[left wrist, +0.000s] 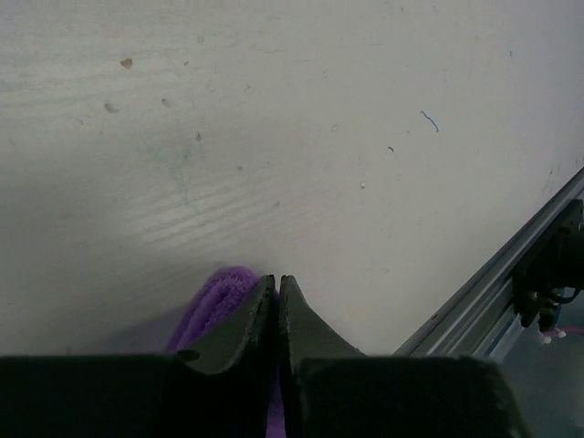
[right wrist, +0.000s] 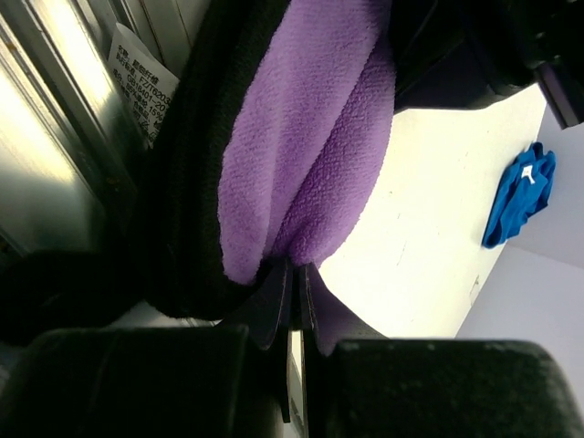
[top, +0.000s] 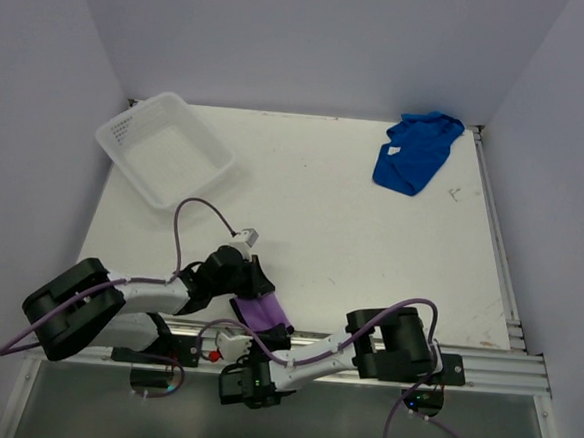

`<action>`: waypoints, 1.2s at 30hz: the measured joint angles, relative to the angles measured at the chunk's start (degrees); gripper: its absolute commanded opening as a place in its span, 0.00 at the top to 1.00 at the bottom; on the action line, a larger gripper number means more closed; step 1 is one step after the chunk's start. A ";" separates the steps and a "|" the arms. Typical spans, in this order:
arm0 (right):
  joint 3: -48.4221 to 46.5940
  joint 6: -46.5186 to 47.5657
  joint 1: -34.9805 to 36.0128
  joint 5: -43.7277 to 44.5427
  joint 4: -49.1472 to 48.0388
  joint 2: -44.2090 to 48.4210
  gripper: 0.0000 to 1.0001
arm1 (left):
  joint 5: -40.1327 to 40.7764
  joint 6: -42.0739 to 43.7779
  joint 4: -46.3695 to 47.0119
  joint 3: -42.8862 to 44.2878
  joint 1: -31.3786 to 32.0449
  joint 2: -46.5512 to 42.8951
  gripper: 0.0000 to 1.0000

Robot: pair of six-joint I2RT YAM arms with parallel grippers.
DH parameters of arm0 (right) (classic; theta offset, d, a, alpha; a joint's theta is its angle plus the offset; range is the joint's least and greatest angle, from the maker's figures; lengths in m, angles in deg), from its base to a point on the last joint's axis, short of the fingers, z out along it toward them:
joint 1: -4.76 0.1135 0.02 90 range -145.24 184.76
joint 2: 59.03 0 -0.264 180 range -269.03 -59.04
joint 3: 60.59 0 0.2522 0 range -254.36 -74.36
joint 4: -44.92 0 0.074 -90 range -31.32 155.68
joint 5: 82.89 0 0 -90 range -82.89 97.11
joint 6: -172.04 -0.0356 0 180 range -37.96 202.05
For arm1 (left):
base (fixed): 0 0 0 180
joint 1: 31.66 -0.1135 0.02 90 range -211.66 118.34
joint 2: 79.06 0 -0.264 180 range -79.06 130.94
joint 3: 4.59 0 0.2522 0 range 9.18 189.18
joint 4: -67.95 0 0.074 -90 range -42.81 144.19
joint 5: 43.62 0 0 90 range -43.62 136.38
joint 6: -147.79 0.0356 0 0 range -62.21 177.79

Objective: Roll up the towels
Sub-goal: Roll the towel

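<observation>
Purple microfibre towel [top: 263,310] bunched at near edge of white surface [top: 351,233], gripped by both the nearly shut left pincer [left wrist: 277,287] and the tightly closed right pincer [right wrist: 294,274]; royal blue towel [top: 415,152] crumpled at far right corner, well apart.

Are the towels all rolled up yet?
Not yet, nothing looks rolled. The left hand and right hand both pinch the bunched purple towel at the near edge. The blue towel lies crumpled at the far corner, untouched.
</observation>
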 measured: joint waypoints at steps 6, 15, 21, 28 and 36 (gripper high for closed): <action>0.66 -1.99 -0.15 -0.26 -0.20 0.94 0.78 | 0.04 -1.66 9.66 -0.33 0.02 7.10 0.97; 9.53 -10.03 -0.55 -6.38 -2.67 15.85 0.53 | 0.94 -1.84 11.47 -0.35 0.11 8.09 1.00; 18.58 -14.80 -0.57 -11.17 -6.91 30.88 0.50 | 1.44 -1.90 13.70 -1.62 0.11 8.13 1.00; 32.65 -18.86 -8.90 -20.68 -20.41 52.11 0.57 | 1.90 -1.92 15.17 -2.75 0.11 7.69 1.00; 44.81 -26.36 -26.88 -39.63 -39.41 55.91 0.49 | 2.64 -1.90 15.23 -3.65 0.11 6.60 1.00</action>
